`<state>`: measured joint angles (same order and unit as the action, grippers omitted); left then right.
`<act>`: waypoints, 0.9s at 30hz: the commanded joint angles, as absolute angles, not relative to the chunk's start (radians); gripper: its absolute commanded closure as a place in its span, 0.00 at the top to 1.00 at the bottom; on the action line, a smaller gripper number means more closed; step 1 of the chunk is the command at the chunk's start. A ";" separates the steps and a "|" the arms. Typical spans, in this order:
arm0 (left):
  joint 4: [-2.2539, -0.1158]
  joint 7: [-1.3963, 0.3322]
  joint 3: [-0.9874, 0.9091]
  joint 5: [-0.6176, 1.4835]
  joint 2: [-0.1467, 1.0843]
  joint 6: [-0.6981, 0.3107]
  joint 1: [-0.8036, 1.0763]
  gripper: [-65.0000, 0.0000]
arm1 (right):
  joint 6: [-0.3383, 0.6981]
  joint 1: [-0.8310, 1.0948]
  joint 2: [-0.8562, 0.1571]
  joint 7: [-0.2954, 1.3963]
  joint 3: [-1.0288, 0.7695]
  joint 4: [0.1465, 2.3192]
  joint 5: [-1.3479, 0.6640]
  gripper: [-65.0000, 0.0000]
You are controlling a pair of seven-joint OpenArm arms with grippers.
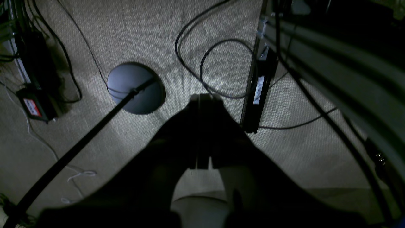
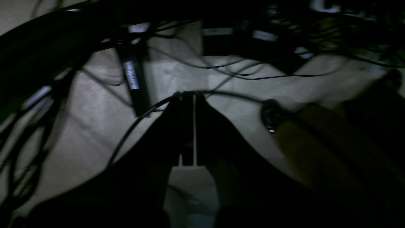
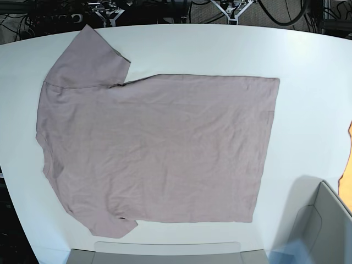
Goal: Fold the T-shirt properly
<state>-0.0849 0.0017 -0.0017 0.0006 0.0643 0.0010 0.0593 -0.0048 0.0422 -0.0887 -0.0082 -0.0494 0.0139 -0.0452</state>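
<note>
The plain dusty-mauve short-sleeved T-shirt (image 3: 157, 148) lies spread flat and unfolded across the white tabletop (image 3: 308, 82), collar toward nine o'clock, hem toward three; every fold remains. Left gripper (image 1: 205, 98) and right gripper (image 2: 189, 95) hang over the floor, fingers closed, empty.
</note>
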 commanded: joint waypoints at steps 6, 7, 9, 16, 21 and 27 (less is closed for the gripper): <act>-0.091 0.008 -0.005 0.004 0.068 0.005 0.062 0.00 | 0.002 0.099 -0.084 -0.005 -0.048 0.015 0.110 0.00; -0.091 0.005 -0.005 0.005 0.068 0.005 0.064 0.00 | 0.002 0.105 -0.084 -0.010 -0.048 0.015 0.134 0.00; -0.091 -0.002 -0.005 0.005 0.068 0.005 0.067 0.00 | 0.002 0.120 -0.093 -0.013 -0.050 0.025 0.159 0.00; -0.102 0.005 -0.007 0.005 0.068 0.002 0.096 0.00 | 0.196 0.225 -0.108 -0.005 -0.058 0.193 0.157 0.00; -0.255 -0.005 -0.007 0.007 0.068 0.002 0.180 0.00 | 0.300 0.248 -0.116 -0.004 -0.054 0.199 0.156 0.00; -0.334 -0.005 -0.007 0.007 0.070 0.002 0.265 0.00 | 0.300 0.308 -0.154 -0.004 -0.058 0.308 0.156 0.00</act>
